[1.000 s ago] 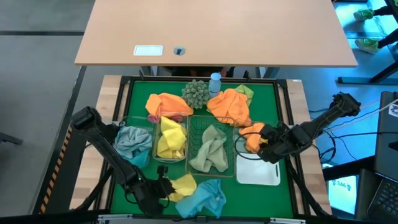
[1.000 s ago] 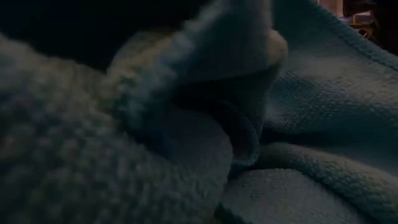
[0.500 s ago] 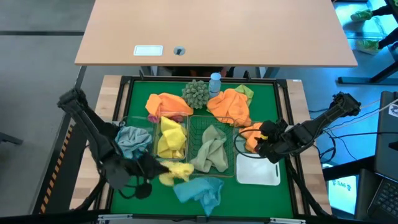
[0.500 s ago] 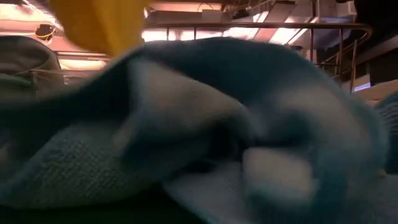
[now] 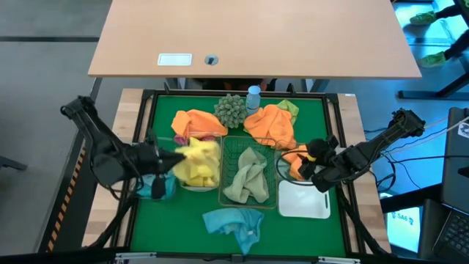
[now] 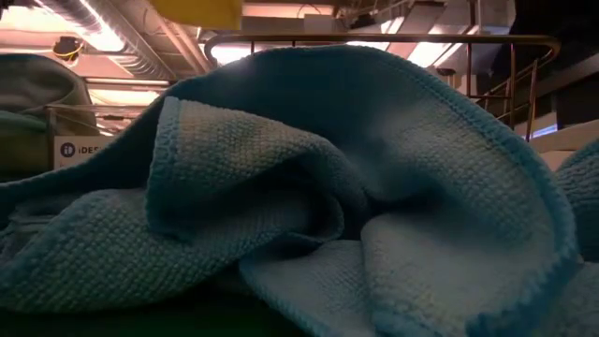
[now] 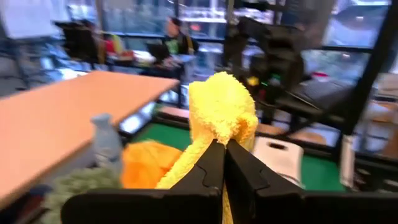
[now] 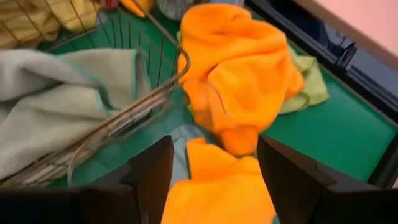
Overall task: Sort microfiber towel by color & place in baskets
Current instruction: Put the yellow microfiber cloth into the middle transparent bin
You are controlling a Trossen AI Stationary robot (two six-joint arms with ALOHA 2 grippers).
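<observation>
Left gripper (image 7: 224, 163): fingers pinched shut on a yellow towel (image 7: 219, 118), which rises just past the tips and trails below them.
Yellow bin (image 5: 199, 167): directly under the held towel; a release while the arm is moving could drape cloth over the rim.
Grey-blue bin (image 5: 155, 170): close under the left wrist; a trailing corner might snag it.
Right gripper (image 8: 211, 163): jaws wide, an orange towel (image 8: 219, 193) below them but nothing between them; closing would not catch the wire-mesh basket (image 8: 127, 112).
Blue towel (image 5: 234, 224): loose on the mat, well apart from both grippers.

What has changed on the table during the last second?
The left pincer, shut on the yellow towel, carried it from the table's near edge up over the clear bin of yellow towels. The blue towel stayed behind. The right pincer stayed open over an orange towel.
</observation>
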